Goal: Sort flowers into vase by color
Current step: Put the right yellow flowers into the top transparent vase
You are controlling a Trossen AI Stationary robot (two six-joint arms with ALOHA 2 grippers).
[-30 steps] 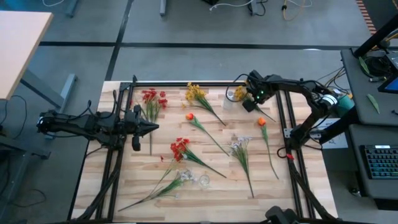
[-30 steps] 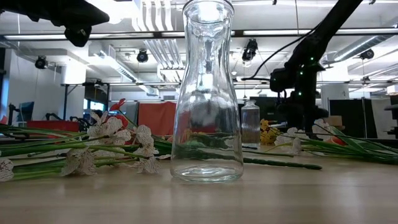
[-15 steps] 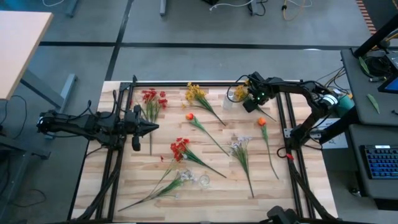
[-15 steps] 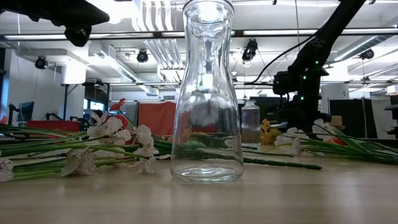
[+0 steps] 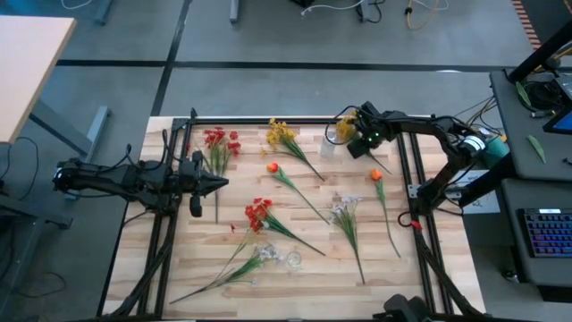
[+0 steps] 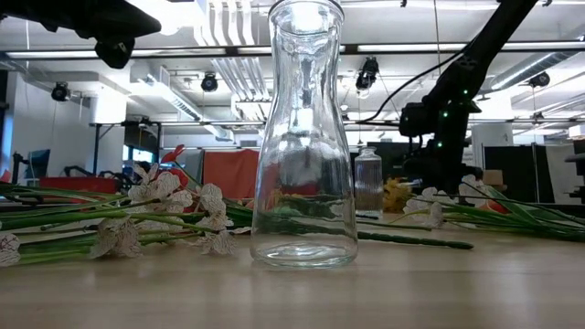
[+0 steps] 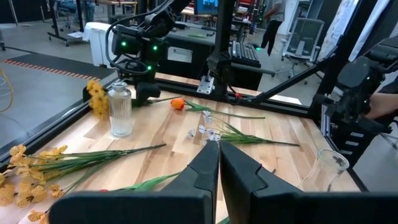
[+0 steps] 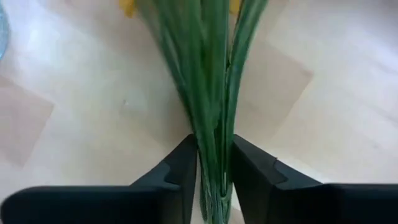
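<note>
The right claw (image 8: 214, 177) is pinched around the green stems of a yellow flower spray (image 5: 344, 131) at the desk's (image 5: 313, 259) far right corner, its blossoms just beyond the fingertips beside a small ribbed glass bottle (image 7: 120, 111). The left claw (image 7: 218, 174) waits closed over the desk's other side. Judging by the thin, bunched stems, some could slip free on lifting, or the blossoms might snag and tip the bottle just beside them.

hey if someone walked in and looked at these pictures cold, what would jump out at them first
Probably the flowers scattered in red, yellow, orange and white across the wooden table. Next, the right hand at the far right, its fingers closed on the green stems of a yellow spray beside a small ribbed glass vase. In the low view, a tall clear carafe fills the foreground.
</note>
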